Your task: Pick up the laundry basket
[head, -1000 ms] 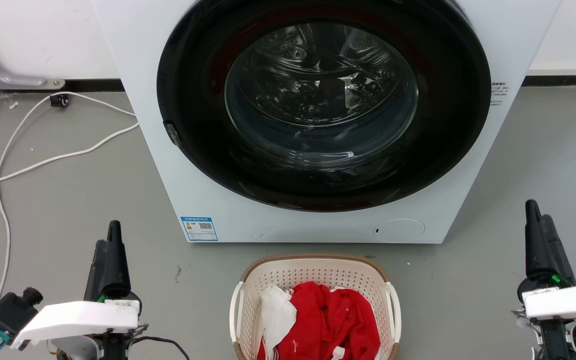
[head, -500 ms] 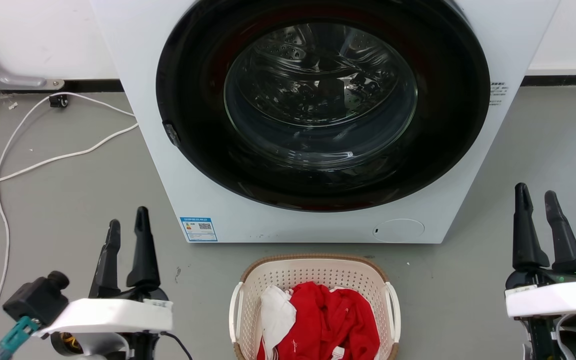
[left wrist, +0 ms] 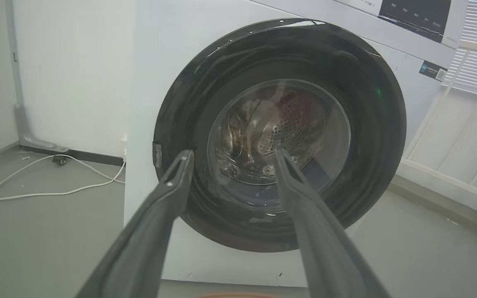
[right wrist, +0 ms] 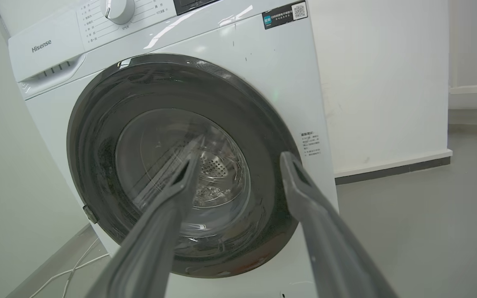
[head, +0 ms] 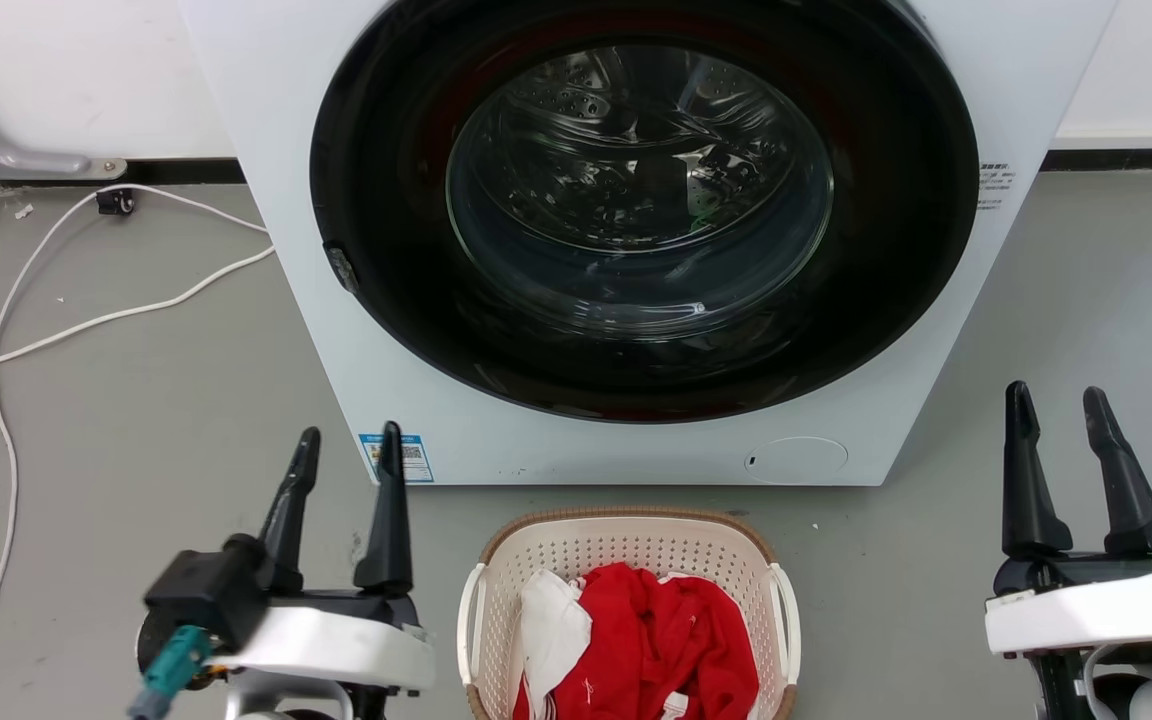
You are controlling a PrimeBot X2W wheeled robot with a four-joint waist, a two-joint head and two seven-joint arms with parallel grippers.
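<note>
The laundry basket (head: 626,545) was located on the floor (head: 136,400) directly before the washer (head: 266,90), between the left gripper (head: 350,432) and the right gripper (head: 1054,392). Both grippers were empty, with fingers spread apart. The basket was judged stiff and light (only a few garments (head: 656,640) were loaded). The two white side handles (head: 470,620) were indicated as grip points.

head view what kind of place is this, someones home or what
Probably a laundry area, though the bare look could suit a test room: a front-loading washer stands by a white wall, and a laundry basket holding red and white clothes sits on the grey floor before it.
</note>
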